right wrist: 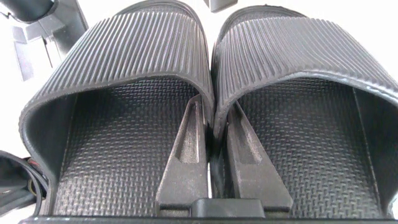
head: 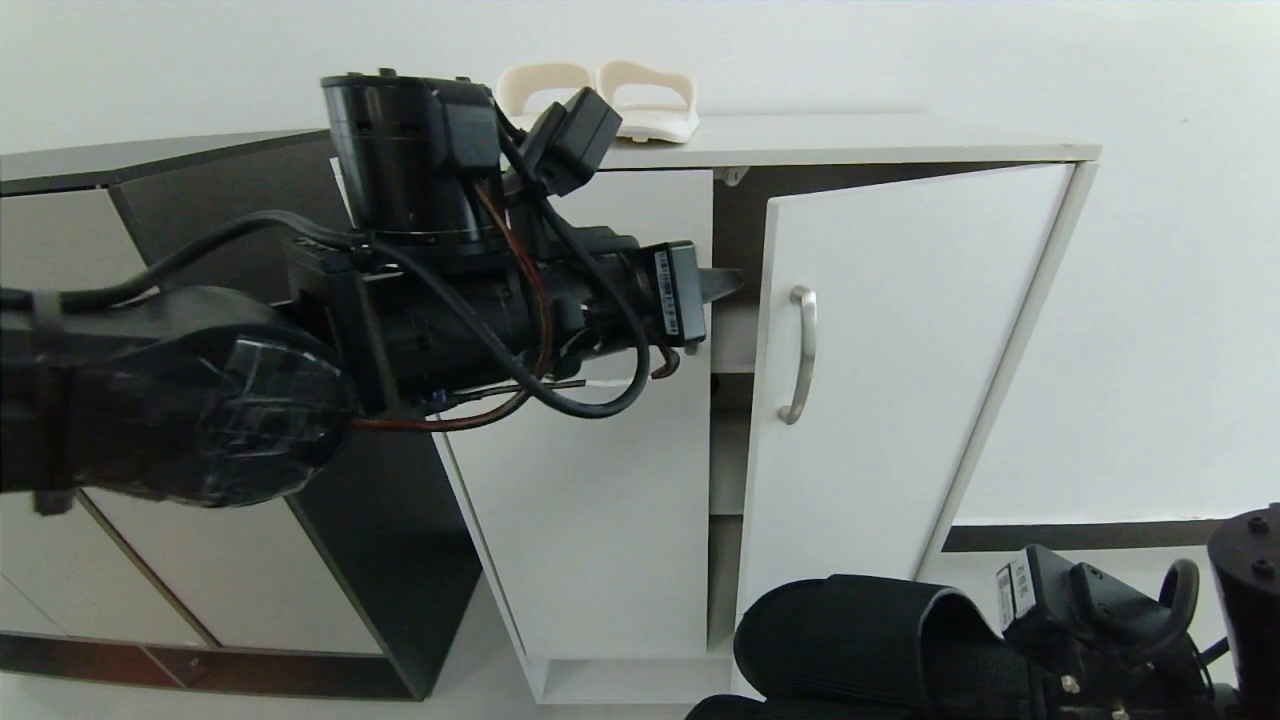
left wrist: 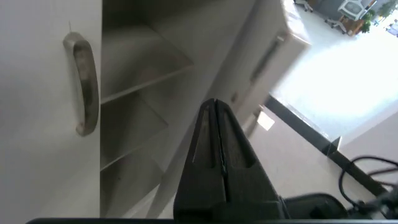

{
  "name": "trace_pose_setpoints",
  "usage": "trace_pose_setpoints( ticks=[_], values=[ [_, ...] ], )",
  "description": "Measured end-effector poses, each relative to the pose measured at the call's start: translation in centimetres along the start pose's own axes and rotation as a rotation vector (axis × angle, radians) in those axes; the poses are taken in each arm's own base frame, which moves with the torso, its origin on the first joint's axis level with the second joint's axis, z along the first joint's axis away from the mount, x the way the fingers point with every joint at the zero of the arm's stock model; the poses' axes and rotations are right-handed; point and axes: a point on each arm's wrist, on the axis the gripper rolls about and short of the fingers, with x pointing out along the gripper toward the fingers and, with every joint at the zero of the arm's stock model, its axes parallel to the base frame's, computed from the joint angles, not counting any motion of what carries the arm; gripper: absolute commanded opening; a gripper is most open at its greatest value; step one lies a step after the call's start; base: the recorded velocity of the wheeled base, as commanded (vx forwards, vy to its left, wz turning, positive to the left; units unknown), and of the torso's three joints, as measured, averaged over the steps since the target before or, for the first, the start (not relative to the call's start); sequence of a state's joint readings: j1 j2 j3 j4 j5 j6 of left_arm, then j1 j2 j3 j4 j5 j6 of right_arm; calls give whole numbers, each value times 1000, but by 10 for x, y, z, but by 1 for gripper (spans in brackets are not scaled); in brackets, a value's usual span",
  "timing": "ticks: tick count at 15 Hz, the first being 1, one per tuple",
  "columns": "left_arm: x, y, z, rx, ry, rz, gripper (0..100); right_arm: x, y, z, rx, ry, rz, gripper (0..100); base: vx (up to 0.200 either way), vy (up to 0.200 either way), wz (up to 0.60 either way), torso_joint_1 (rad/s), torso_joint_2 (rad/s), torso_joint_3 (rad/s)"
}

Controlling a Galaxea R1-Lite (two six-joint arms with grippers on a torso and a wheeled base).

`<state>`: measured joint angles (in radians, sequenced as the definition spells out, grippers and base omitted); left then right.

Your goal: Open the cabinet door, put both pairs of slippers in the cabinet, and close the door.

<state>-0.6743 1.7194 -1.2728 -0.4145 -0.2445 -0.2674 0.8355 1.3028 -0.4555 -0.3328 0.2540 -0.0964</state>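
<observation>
**While the door [head: 900,400] hangs ajar, black slippers [right wrist: 143,81] wait**

Opening is, I judge, the step in hand. The door stands partly swung out. The left gripper [left wrist: 216,130], clenched on nothing, sits at the gap by its edge, and next it should push the door wider. The right gripper [right wrist: 212,112] pinches the black slippers by their touching inner walls, ribbed straps uppermost, low before the cabinet [head: 900,152]. A cream pair [head: 600,100] lies on top.

Bright, even light throughout, with soft shadows inside the cabinet [head: 900,152].
</observation>
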Motion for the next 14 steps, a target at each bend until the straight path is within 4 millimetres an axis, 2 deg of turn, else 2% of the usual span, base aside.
trace_pose_setpoints(
  ticks=[4, 11, 14],
  values=[
    [22, 8, -5, -4, 2, -13, 0, 1, 7, -5, -18, 17, 35, 0, 0, 0, 0, 0, 0, 0],
    [28, 7, -9, -24, 1, -20, 0, 2, 9, -7, -20, 31, 44, 0, 0, 0, 0, 0, 0, 0],
    [32, -10, -22, -24, 36, -50, 0, 2, 16, -18, -67, 63, 78, 0, -200, 0, 0, 5, -1, -1]
  ],
)
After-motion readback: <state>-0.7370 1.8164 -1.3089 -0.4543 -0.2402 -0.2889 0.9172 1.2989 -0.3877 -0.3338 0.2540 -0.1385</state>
